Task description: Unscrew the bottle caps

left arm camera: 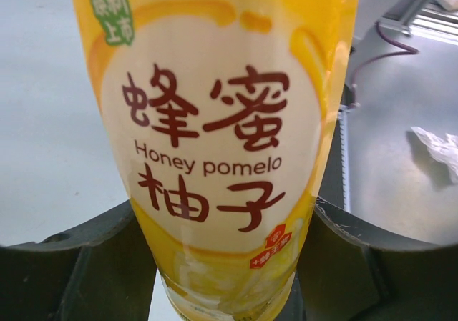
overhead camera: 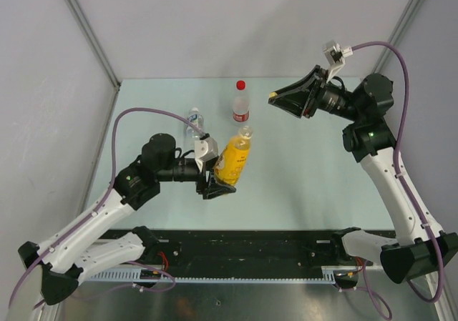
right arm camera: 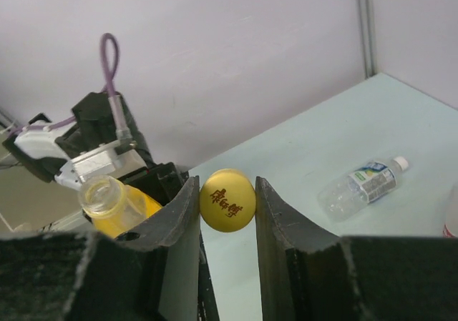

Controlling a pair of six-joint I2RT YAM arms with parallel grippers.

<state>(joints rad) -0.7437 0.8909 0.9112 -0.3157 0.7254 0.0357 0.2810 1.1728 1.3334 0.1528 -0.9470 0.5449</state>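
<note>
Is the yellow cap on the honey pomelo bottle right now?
No, the right gripper holds the yellow cap in its jaws, apart from the open-necked bottle.

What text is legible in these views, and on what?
"蜂蜜": front label of the yellow bottle.
"Honey pomelo": same label, middle line.
"柚子": same label, below.
"新上市": green badge at the label's top left.
Brown characters on the yellow cap: "康师傅".
Labels on the blue-white labelled bottle and red-capped bottle: too small.
</note>
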